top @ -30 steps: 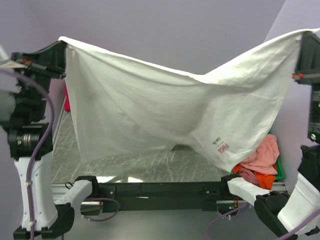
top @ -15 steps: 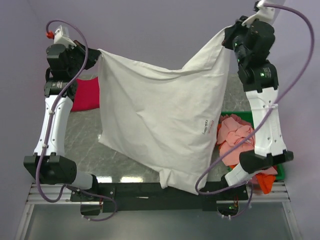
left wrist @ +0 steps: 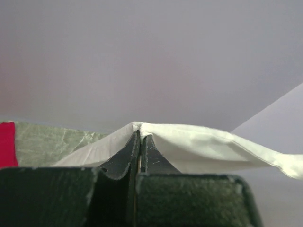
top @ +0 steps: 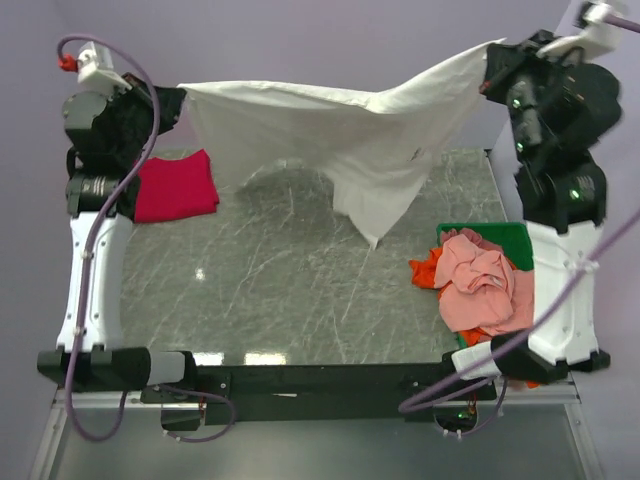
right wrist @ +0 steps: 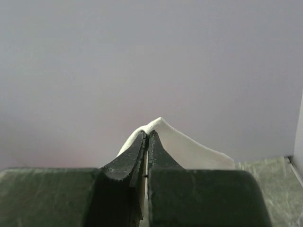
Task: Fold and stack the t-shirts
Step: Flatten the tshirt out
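A large white t-shirt (top: 330, 135) hangs stretched in the air over the far side of the table, sagging to a point near the middle. My left gripper (top: 180, 98) is shut on its left corner (left wrist: 142, 128). My right gripper (top: 487, 62) is shut on its right corner (right wrist: 158, 125). A crimson t-shirt (top: 175, 186) lies flat at the far left of the table. Salmon-pink (top: 480, 280) and orange (top: 427, 270) t-shirts are heaped at the right. Both grippers stay high, close to the back wall.
A green bin (top: 505, 236) holds the heap of shirts at the table's right edge. The grey marbled tabletop (top: 280, 290) spreads below the hanging shirt. A purple wall (top: 320, 40) stands right behind both grippers. The arm bases sit along the near rail (top: 320, 380).
Both arms swung away from the camera toward the back wall, carrying the white t-shirt with them. It went from a wide hanging sheet to a stretched band, uncovering the crimson shirt and the tabletop.
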Controlling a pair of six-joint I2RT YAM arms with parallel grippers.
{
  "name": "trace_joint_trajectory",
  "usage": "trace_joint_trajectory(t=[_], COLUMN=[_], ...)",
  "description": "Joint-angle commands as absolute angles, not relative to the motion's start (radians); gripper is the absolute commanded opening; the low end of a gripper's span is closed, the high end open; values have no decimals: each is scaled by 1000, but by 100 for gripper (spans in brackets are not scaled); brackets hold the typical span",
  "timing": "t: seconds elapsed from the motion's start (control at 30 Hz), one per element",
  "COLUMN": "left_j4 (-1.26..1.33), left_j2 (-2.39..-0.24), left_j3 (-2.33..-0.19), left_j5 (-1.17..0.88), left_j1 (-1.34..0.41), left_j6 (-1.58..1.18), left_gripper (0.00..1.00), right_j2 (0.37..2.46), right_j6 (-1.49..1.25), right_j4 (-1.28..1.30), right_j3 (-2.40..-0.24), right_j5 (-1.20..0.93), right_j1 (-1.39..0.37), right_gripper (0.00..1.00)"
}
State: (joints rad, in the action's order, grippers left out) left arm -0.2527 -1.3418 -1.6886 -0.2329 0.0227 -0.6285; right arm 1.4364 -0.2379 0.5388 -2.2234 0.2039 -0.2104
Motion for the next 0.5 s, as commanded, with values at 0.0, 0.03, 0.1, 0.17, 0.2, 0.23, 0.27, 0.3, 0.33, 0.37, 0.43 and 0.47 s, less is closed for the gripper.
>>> trace_joint_trajectory(t=[0.0, 0.03, 0.1, 0.17, 0.2, 0.23, 0.27, 0.3, 0.33, 0.37, 0.43, 0.47], left_j4=[-198, -201, -215, -238, -244, -250, -256, -264, -281, -288, -307, -320], left_j2=[-1169, -1105, -1045, -958, -931, -879, -856, -835, -801, -787, -752, -743], left_j3=[-1646, -1635, -1618, -1612, -1609, -1608, -1608, -1617, -1626, -1634, -1664, -1683], left_j5=[-180, -154, -127, -92, -78, -69, -46, -37, -25, -15, -3, -3], left_j1=[23, 21, 21, 21, 21, 23, 21, 21, 21, 21, 20, 21], left_j6=[-595, -589, -569, -554, -542, -535, -529, -516, -511, -502, -477, -471], left_gripper=[0, 0, 0, 0, 1, 0, 1, 1, 1, 1, 1, 1], right_j2=[1284, 1241, 1200, 1149, 1134, 1106, 1092, 1080, 1059, 1049, 1025, 1017], right_j6=[-245, -248, -253, -255, -252, -252, -253, -255, -258, -262, -270, -278], right_j4=[427, 423, 416, 411, 408, 407, 405, 399, 396, 393, 376, 364], right_j3=[-2206, -2195, -2192, -2201, -2207, -2221, -2224, -2232, -2246, -2250, -2261, -2263], right_j5=[198, 190, 175, 169, 160, 155, 150, 147, 137, 132, 121, 120], right_j1=[-204, -203, -204, -204, -203, -204, -203, -204, -203, -202, -204, -204], right_gripper=[0, 0, 0, 0, 0, 0, 0, 0, 0, 0, 0, 0])
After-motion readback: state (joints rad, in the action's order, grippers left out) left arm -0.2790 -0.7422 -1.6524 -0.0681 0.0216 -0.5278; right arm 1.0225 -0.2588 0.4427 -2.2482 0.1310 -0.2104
